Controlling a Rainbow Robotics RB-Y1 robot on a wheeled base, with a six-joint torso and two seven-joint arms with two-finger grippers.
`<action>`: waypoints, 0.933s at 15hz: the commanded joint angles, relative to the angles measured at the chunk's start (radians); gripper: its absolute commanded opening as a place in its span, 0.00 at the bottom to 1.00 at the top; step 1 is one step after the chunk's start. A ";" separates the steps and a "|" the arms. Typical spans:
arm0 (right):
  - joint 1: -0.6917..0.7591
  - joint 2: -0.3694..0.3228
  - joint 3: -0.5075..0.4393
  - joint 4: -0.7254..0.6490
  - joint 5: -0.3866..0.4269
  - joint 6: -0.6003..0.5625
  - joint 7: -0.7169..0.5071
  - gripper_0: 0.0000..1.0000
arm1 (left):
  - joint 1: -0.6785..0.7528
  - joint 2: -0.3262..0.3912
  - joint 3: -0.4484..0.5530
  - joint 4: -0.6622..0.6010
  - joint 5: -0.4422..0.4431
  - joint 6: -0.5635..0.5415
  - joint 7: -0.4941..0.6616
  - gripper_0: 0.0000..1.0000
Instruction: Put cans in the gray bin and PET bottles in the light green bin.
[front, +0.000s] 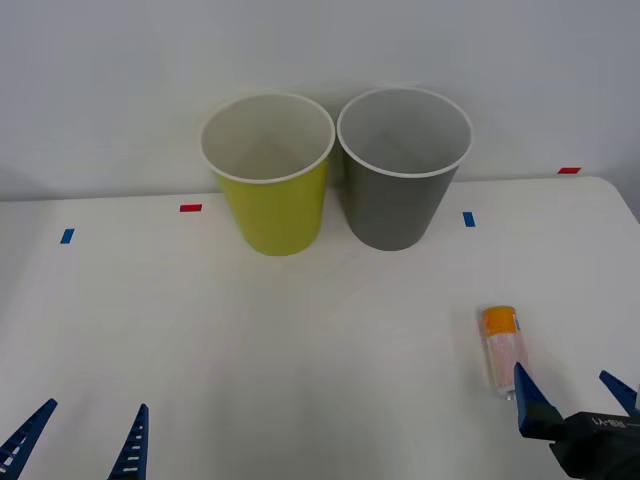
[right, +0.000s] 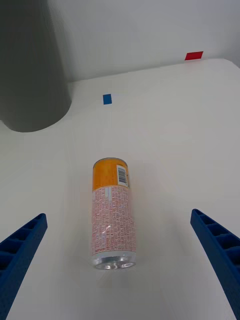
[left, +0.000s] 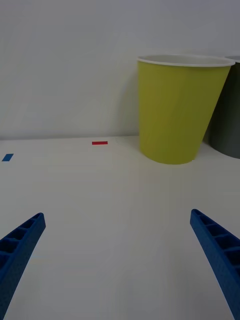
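White tabletop (front: 300, 340) is stretching out below a pale wall, with small red and blue tape marks (front: 190, 208) dotting its far part. At the far middle, the light green bin (front: 270, 190) is standing upright on the left and the gray bin (front: 400, 180) just beside it on the right. The can (front: 503, 350) is lying on its side at the near right, orange end pointing far, silvery end near. The right gripper (front: 575, 388) is hovering just near of it with fingers (right: 220, 250) spread wide, the can lying ahead of the gap, closer to the left finger, untouched. The left gripper (front: 80, 435) is waiting at the near left, fingers wide apart over bare table.
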 joint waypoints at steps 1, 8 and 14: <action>-0.075 -0.029 -0.004 -0.038 0.134 0.173 -0.120 1.00 | 0.000 0.000 0.000 0.000 0.000 0.000 0.000 1.00; -0.284 -0.061 0.009 -0.048 0.096 0.546 -0.157 1.00 | 0.000 0.000 0.000 0.000 0.000 0.000 0.000 1.00; -0.457 -0.083 -0.006 -0.047 0.004 0.842 -0.114 1.00 | 0.000 0.000 0.000 0.000 0.000 0.000 0.000 1.00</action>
